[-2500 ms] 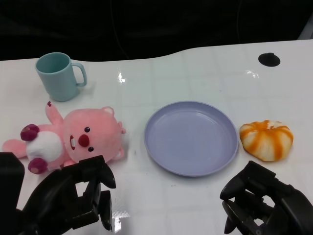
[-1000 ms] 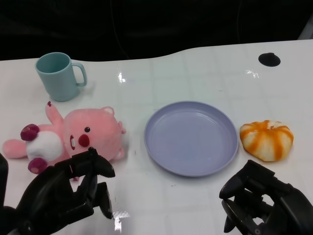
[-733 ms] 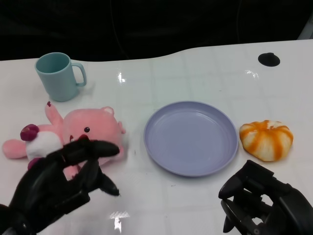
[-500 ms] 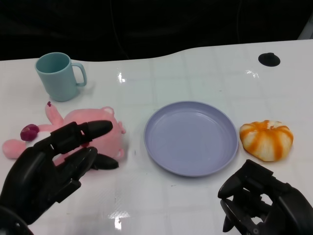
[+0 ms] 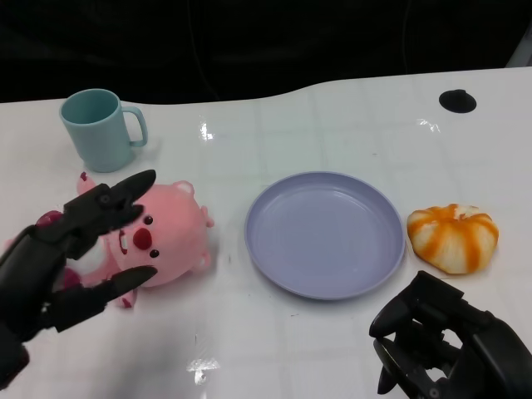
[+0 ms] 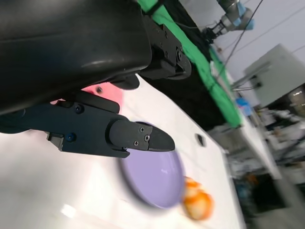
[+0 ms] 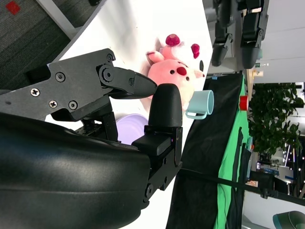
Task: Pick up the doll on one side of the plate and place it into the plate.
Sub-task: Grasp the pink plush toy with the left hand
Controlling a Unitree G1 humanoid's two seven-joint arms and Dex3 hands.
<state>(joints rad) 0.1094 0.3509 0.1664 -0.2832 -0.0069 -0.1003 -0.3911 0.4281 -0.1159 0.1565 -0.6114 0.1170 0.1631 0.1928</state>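
The pink doll (image 5: 154, 233) lies left of the plate (image 5: 325, 233), directly beneath the left hand (image 5: 62, 258), spread wide and holding nothing.

The doll (image 5: 158, 237) by my left hand (image 5: 62, 258) is soft pink plush, fuzzy and matt, with a white fleecy belly and darker magenta pads on its paws; its eyes look like small glossy beads. My left hand is hard black plastic with a dull sheen, and small metal screw heads show on its fingers (image 6: 119, 138) in the left wrist view. My right hand (image 5: 445, 345) has the same semi-matt black shell. The plate (image 5: 324, 234) looks like smooth lavender plastic, faintly satin. The table (image 5: 332, 116) is white, smooth and glossy, throwing back bright glints. The mug (image 5: 98, 130) is smooth teal, matt. The orange-and-white toy (image 5: 453, 237) looks soft and slightly shiny.
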